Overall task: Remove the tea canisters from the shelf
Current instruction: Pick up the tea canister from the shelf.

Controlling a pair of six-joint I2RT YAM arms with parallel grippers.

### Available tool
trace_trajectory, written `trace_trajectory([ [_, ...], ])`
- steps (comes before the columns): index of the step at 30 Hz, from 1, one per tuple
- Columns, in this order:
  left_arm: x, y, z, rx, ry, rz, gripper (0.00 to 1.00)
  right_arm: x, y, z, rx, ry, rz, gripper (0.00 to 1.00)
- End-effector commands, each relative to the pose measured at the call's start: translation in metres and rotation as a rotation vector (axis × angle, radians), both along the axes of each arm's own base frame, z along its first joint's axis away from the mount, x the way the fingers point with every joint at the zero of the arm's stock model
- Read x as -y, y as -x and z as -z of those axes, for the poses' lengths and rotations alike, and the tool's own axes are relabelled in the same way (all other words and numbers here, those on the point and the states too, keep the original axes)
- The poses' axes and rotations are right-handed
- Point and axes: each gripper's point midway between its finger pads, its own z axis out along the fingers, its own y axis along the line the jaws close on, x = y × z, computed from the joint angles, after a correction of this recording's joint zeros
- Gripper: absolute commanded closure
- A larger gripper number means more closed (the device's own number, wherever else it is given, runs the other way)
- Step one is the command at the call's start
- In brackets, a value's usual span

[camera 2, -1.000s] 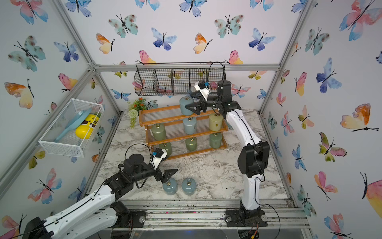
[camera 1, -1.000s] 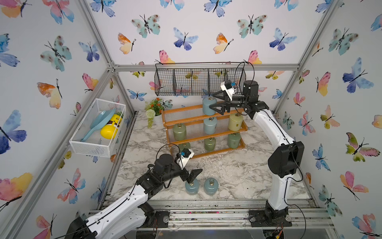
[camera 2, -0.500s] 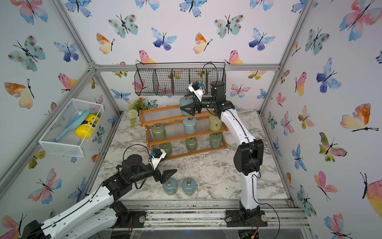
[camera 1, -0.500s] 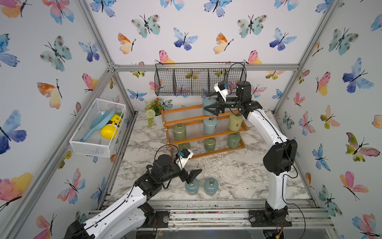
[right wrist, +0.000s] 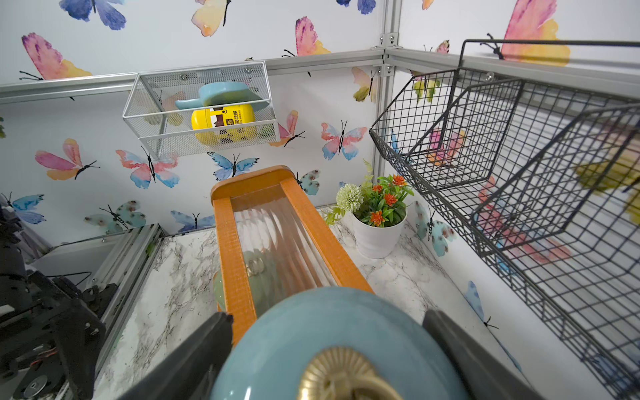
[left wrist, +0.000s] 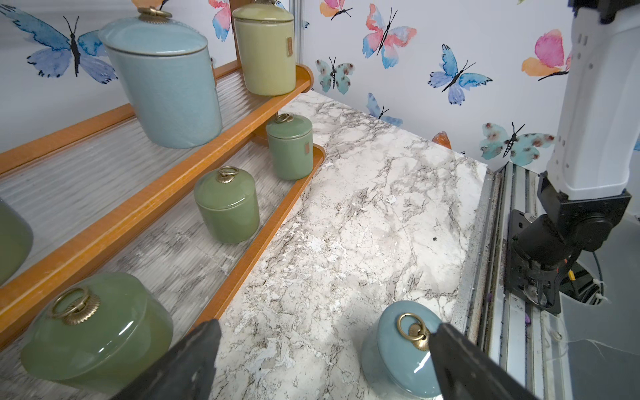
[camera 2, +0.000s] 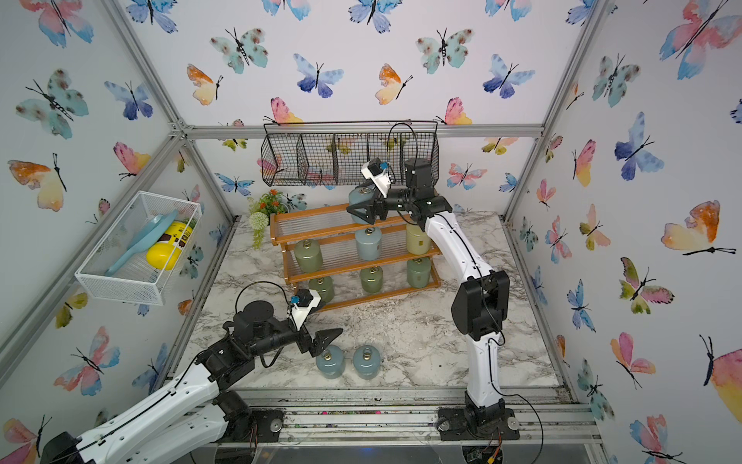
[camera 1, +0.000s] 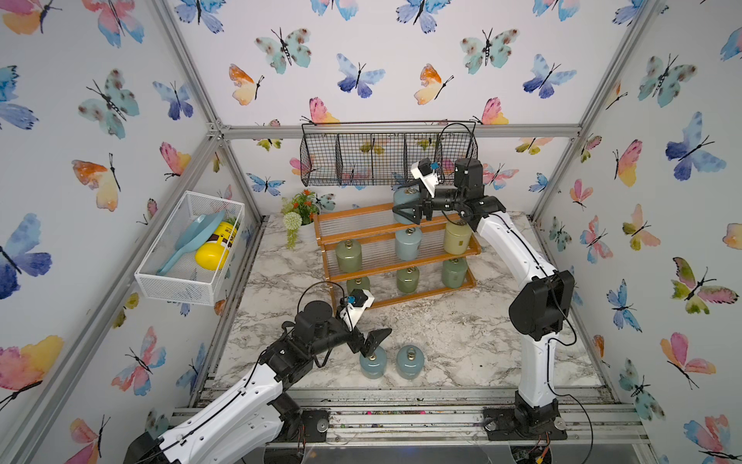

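The orange wooden three-step shelf stands by the back edge of the counter. Shiny round lidded jars stand upright on it: top blue jar; middle green jar, middle blue jar, yellow jar; three low green jars. Two blue jars stand side by side near the front edge.

Black wire basket hangs close over top tier of shelf; overhead room there is tight. Marble tabletop right of two blue canisters lies open.

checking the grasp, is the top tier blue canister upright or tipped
Upright: the blue canister shows its ring pull on top in both top views.
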Motion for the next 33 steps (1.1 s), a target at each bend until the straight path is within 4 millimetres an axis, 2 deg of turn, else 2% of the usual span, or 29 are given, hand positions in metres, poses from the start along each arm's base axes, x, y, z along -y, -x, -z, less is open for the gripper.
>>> trace_trajectory([
  [1,-0.005,0.002,0.006,-0.009,-0.011,-0.01,0.02,-0.002,-0.006,-0.001,-0.004,0.003,0.027,0.15],
  [14,-0.004,-0.001,0.001,-0.002,-0.009,-0.017,0.02,0.003,-0.003,-0.011,0.019,0.0,0.054,0.23],
  [23,-0.005,-0.002,-0.002,0.0,-0.009,-0.026,0.02,0.011,0.002,-0.04,0.089,-0.02,0.099,0.23],
  [33,-0.006,-0.003,-0.001,-0.001,-0.006,-0.036,0.02,0.018,0.029,-0.068,0.13,-0.061,0.076,0.24],
])
